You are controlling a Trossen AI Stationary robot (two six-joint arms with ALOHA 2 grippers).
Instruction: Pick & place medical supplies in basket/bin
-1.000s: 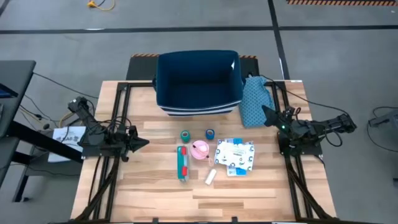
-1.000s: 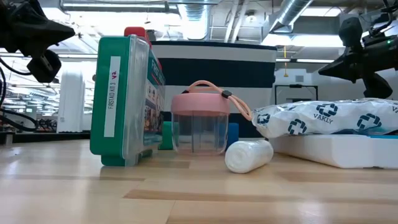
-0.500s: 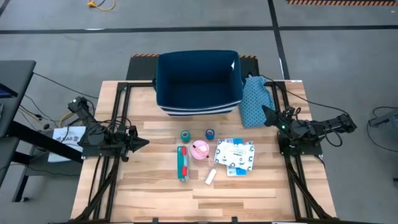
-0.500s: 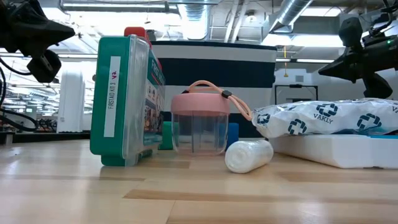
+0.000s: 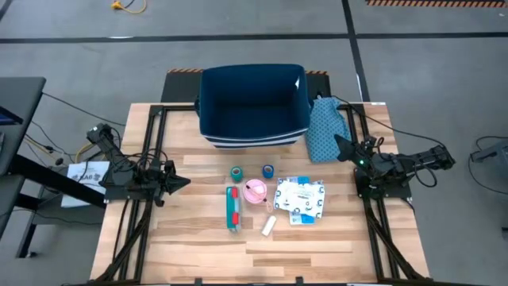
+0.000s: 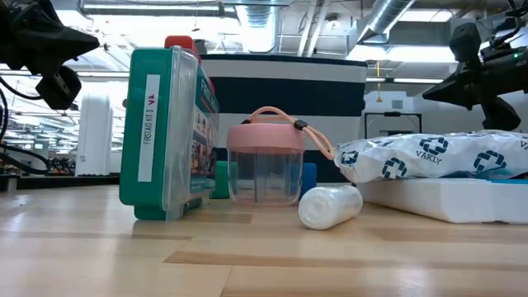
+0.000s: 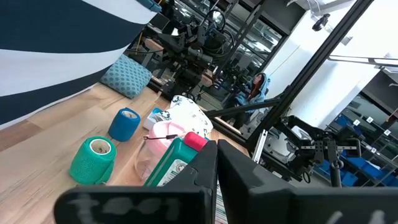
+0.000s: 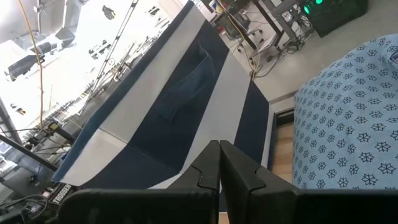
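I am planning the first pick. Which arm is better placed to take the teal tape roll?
Probably the left. The teal tape roll lies nearer the left gripper, whose shut fingers point toward it; the right gripper waits by the dotted cloth.

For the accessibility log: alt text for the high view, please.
An empty navy bin sits at the table's far edge, with tape rolls, a first-aid kit, a pink container and white packets clustered nearer. The left gripper and right gripper, both shut, wait at the sides.
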